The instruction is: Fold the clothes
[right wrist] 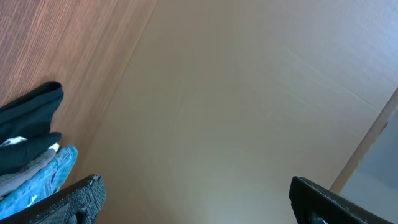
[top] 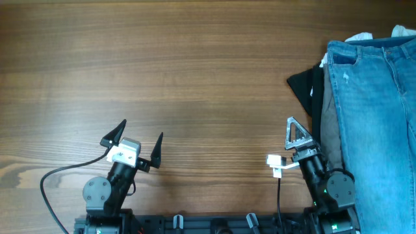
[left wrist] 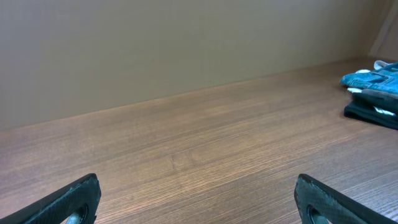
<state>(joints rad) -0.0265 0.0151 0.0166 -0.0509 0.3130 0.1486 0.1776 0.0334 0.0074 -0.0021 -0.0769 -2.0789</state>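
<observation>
A pile of clothes lies at the table's right edge. Light-blue jeans (top: 377, 110) are on top, over grey trousers (top: 329, 133) and a black garment (top: 304, 88). A white top (top: 361, 38) peeks out at the far end. My left gripper (top: 142, 130) is open and empty at the front left, far from the pile. My right gripper (top: 297, 133) is rolled on its side, open and empty, just left of the pile. The left wrist view (left wrist: 199, 205) shows the jeans (left wrist: 373, 78) far right. The right wrist view (right wrist: 196, 202) shows the black garment (right wrist: 31, 115) and jeans (right wrist: 43, 180) at left.
The wooden table (top: 182, 71) stretches bare to the left of the pile. A plain beige wall (left wrist: 186, 43) stands behind the table. A black cable (top: 49, 188) loops by the left arm's base.
</observation>
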